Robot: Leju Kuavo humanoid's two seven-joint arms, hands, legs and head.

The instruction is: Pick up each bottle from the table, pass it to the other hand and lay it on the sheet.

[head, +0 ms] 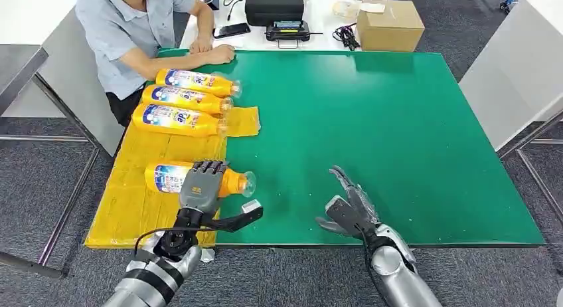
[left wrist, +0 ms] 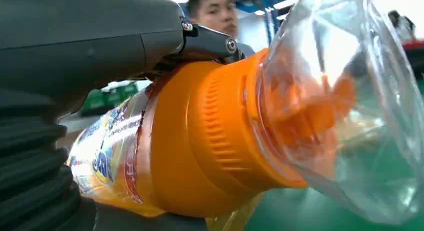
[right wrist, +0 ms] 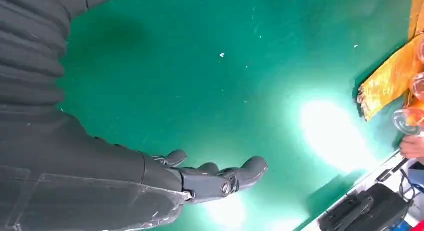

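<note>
A: Far left, head view: yellow sheet (head: 133, 201) flat along the left edge of the green table (head: 398, 134). Three bottles (head: 179, 101) lying side by side on its far end, caps toward the green.

B: Person (head: 133, 28) seated behind them, forearm on the table's far edge. Not touching any bottle.

A: Nearer on the sheet: fourth bottle (head: 166, 176) on its side, clear cap end (head: 247, 183) poking past the sheet's edge over the green.

B: Left hand (head: 202, 187) on top of that bottle, fingers (head: 210, 166) draped across the orange body, close together. Wrist camera stuck out toward the table's middle, clear of the bottle.

A: Gripping, or only resting?

B: Cannot tell from the head view. Left wrist view: bottle (left wrist: 200, 141) pressed up against the palm, one dark finger (left wrist: 210, 43) hooked over the orange shoulder. Clear cap (left wrist: 350, 101) big in the foreground. Reads as held.

A: Bottle down on the sheet or raised?

B: Low over the sheet; contact underneath hidden by the hand.

A: Right of centre: right hand (head: 348, 204) over bare green near the front edge, palm open, nothing in it.

B: Right wrist view confirms: fingers (right wrist: 220, 178) stretched out, slightly parted, above green table (right wrist: 210, 66). Corner of sheet (right wrist: 390, 81) at the picture's edge.

A: Far side, beyond the table: black case (head: 273, 4), phone (head: 232, 30), cardboard box (head: 389, 24).
</note>
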